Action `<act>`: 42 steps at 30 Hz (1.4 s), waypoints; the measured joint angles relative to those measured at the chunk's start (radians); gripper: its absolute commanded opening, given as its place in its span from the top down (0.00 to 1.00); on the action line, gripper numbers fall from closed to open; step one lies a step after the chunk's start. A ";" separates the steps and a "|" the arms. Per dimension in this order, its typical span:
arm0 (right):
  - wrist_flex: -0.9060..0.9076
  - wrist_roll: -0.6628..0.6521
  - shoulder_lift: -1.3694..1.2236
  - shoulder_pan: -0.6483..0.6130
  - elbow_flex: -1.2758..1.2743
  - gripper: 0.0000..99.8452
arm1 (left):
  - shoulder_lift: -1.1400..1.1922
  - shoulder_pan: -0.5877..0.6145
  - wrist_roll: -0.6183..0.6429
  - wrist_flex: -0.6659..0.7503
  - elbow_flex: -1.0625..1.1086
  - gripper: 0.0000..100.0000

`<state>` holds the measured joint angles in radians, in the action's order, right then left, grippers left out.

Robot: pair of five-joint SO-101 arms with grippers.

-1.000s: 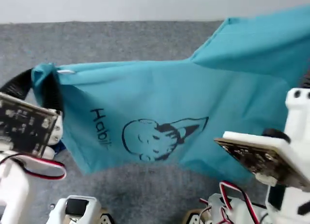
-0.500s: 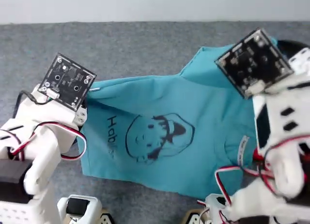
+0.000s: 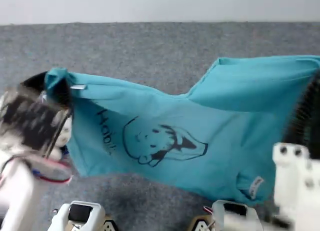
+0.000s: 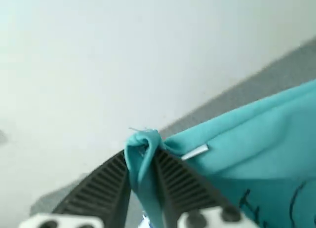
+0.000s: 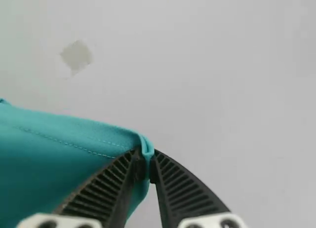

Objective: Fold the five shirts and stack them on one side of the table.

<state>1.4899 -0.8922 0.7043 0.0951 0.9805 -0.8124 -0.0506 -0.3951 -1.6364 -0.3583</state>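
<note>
- A grey table surface (image 3: 150, 51) with a speckled, felt-like texture spreads across the high view from side to side.
- A pale wall (image 3: 160, 6) runs as a plain band along the table's far edge and meets the grey in a straight line.
- In the left wrist view, a strip of the same grey surface borders a broad stretch of blank wall.
- In the right wrist view, a small, dull, squarish patch (image 5: 76, 55) sits on the otherwise even wall.
</note>
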 measured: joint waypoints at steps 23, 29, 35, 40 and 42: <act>-0.267 -0.025 0.041 0.083 -0.250 0.99 | -0.002 0.000 0.000 0.012 -0.015 0.99; -0.264 -0.025 0.038 0.052 -0.575 0.99 | -0.002 -0.002 0.000 0.078 0.229 0.99; -0.466 -0.025 0.018 0.002 -0.997 0.99 | 0.012 0.000 0.000 0.408 0.637 0.99; -0.819 -0.025 0.017 -0.020 -1.339 0.99 | 0.081 0.000 0.000 0.798 0.936 0.99; -0.959 -0.025 0.017 -0.043 -1.441 0.99 | 0.146 0.000 0.000 0.924 0.967 0.99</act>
<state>0.5309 -0.9168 0.7211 0.0522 -0.4603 -0.6667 -0.0506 -0.3951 -0.7127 0.6084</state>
